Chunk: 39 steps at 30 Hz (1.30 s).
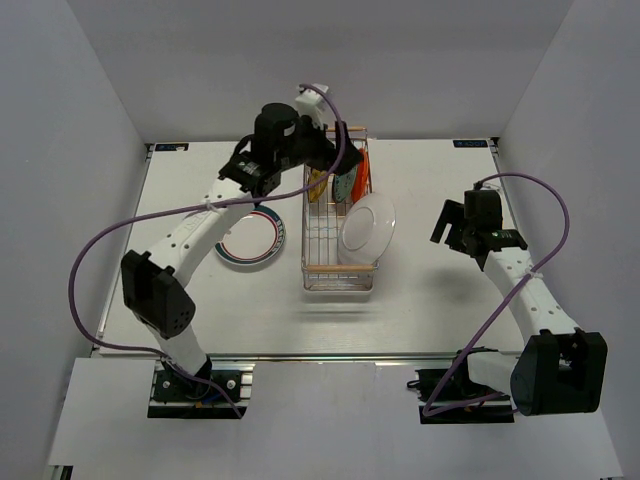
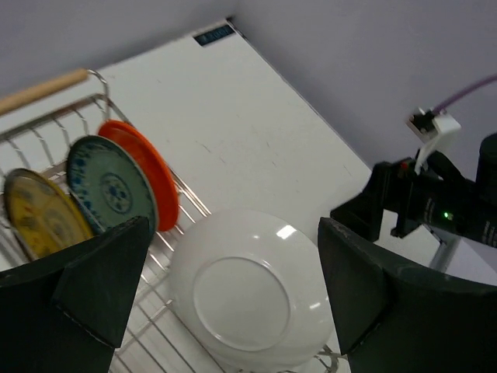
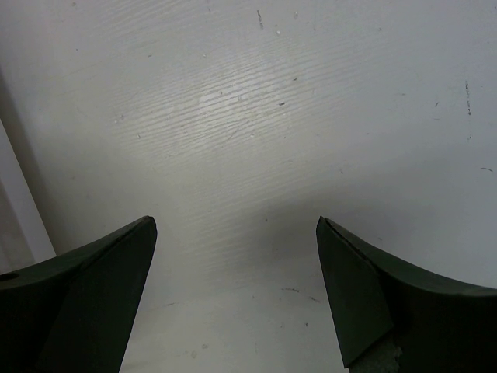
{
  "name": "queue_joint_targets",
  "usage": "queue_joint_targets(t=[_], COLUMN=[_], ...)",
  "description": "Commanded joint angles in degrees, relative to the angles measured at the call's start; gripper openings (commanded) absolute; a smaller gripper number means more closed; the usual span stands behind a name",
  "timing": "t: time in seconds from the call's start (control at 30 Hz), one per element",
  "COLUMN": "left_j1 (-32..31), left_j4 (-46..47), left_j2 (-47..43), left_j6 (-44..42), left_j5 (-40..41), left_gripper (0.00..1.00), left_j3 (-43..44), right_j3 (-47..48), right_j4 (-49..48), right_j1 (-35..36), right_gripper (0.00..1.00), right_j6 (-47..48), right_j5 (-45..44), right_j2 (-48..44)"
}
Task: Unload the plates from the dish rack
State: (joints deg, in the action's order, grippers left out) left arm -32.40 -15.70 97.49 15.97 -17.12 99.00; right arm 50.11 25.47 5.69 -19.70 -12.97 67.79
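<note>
White table (image 1: 190, 190), left pincer (image 2: 233, 225) spread wide and empty, white plate (image 2: 248, 303) just below it in the dish rack (image 1: 318, 228); right pincer (image 3: 237, 225) wide too, over the table.

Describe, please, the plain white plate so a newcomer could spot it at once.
Find the silver wire dish rack in the middle of the table. In its near half one plate leans toward the right side. It is the only plain white one; the three at the far end are yellow, teal and orange-red.
</note>
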Motion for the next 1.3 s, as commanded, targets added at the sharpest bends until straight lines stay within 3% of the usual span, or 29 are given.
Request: queue_joint_targets(t=[0.0, 0.17, 0.33, 0.77, 0.93, 1.07, 1.27], left_j1=[-4.23, -10.65, -19.61, -29.55, -31.58, -31.58, -31.58], left_j4=[-1.87, -7.30, -14.87, -25.07, -27.45, -26.31, -28.22], left_j2=[1.82, 3.75, 8.22, 16.66, 19.66, 18.79, 21.15], left_j6=[0.04, -2.68, -4.71, -3.75, -3.84, -3.57, -2.00], left_j5=[-3.89, 3.04, 22.07, 53.57, 56.50, 53.43, 61.15], left_gripper=[0.98, 0.98, 0.98, 0.98, 0.98, 0.98, 0.98], left_j3=[-0.30, 1.63, 6.37, 14.10, 16.66, 15.61, 15.34], right_j3=[-0.01, -0.19, 0.87, 0.17, -0.10, -0.19, -0.10], right_j4=[-0.86, -1.13, -0.25, -0.42, -0.25, -0.34, -0.16], right_j1=[-0.07, -0.16, -0.33, -0.51, -0.51, -0.51, -0.51], right_gripper=[0.89, 0.89, 0.89, 0.89, 0.89, 0.89, 0.89], right_j6=[0.28, -0.42, -0.42, -0.69, -0.77, -0.86, -0.86], right_j5=[-1.09, -2.06, -1.70, -2.23, -2.67, -2.58, -2.41], right_j2=[-1.78, -1.00, 1.46, 0.42, -0.11, 0.06, 0.06])
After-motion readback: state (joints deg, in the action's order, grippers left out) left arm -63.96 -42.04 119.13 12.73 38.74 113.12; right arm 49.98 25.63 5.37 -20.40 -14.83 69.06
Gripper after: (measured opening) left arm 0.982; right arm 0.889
